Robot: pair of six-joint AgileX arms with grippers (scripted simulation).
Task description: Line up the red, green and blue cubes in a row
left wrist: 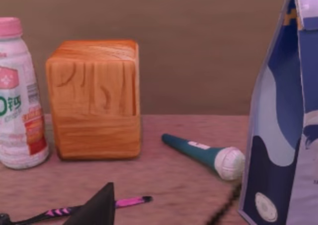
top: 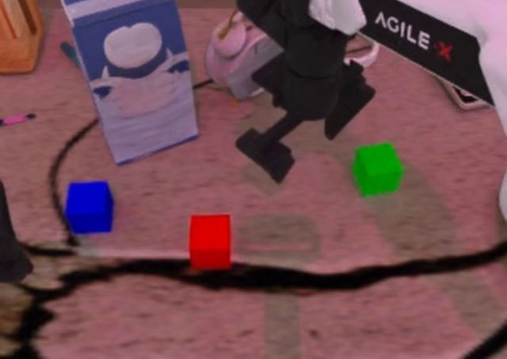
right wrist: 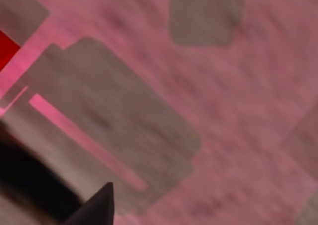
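Three cubes sit apart on the table [top: 333, 311]: blue cube [top: 89, 206] at left, red cube [top: 210, 241] nearer centre, green cube [top: 377, 169] right. My right gripper [top: 305, 137] hangs above, between red and green, fingers spread wide, holding nothing. Left arm [top: 9, 244] parked at left edge.

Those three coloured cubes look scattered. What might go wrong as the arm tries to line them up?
The right gripper hangs open above the table between the red cube and green cube; reaching for one, it might nudge it aside. The blue cube sits near the tall carton, which an arm could tip. The left arm is parked at the left edge.
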